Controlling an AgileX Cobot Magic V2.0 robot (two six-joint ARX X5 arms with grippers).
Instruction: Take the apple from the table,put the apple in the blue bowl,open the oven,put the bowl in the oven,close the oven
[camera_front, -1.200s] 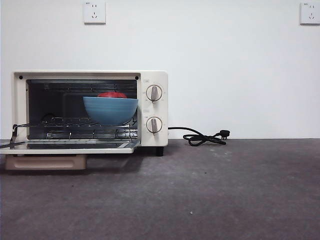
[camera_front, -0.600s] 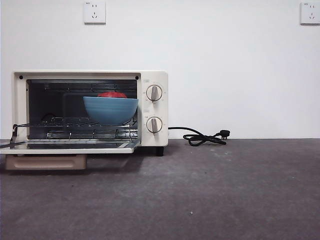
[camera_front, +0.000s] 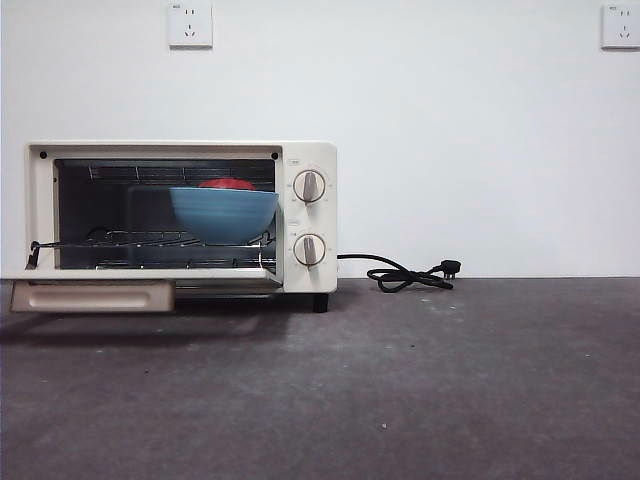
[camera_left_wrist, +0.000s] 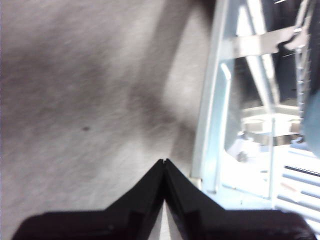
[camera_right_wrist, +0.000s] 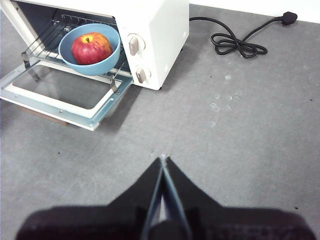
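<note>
Counter (camera_front: 450, 390): dark grey, fills the lower half of the front view; nothing on it but the oven at left and the cord.

Oven (camera_front: 305, 150): stands at the left of the front view. Its door (camera_front: 95, 296) has risen since half a second ago. It then lay flat with the handle hanging beneath; it now sits partly lifted, handle face showing at lower left, and the glass begins to cover the lower part of the opening. Judgement: the closing step is under way and is the only step left.

Bowl (camera_front: 222, 214): on the wire rack inside the oven, towards the right of the cavity. In the right wrist view it sits at upper left, apple (camera_right_wrist: 91, 48) inside it, stem dimple up.

Left fingers (camera_left_wrist: 165, 162): closed, tips together, holding nothing, close beside the door's metal frame edge. Whether they touch the door cannot be told; the picture is blurred.

Right fingers (camera_right_wrist: 162, 159): closed and empty, over bare counter, well apart from the oven. This arm appears to be waiting.
</note>
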